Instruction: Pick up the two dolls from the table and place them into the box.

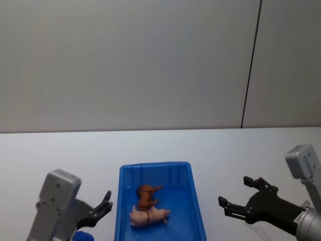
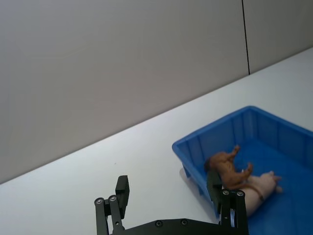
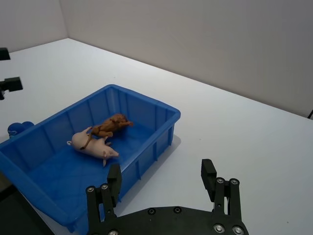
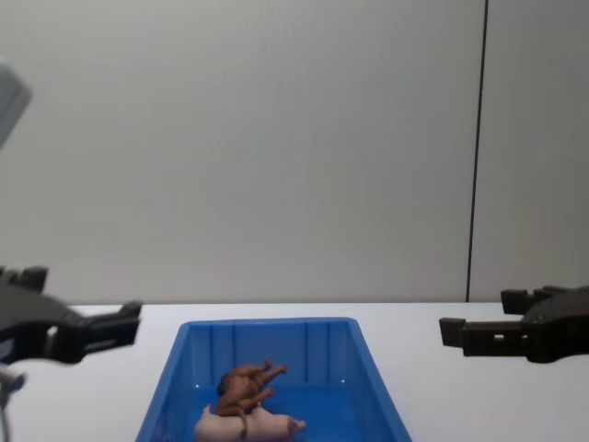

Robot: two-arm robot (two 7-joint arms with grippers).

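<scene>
A plain grey wall point(image 1: 125, 60) with one dark vertical seam point(image 1: 251, 65) stood behind the white bench point(image 1: 225, 150). In the lower centre of the head view I saw the blue box point(image 1: 122, 201) sitting on the bench with its open top up. Both dolls lay on its floor. The reddish-brown four-legged doll point(image 1: 146, 195) was on its side, draped partly over the pale pink pig doll point(image 1: 150, 216), and the two were touching. The left pincer point(image 2: 167, 188) hovered at the lower left of the head view, just beside the box's left wall, with its fingers apart. The right pincer point(image 1: 234, 191) hung at the lower right, apart from the box, fingers likewise spread wide. In the chest view both pincers showed at the frame's edges, higher than the box's rim.
</scene>
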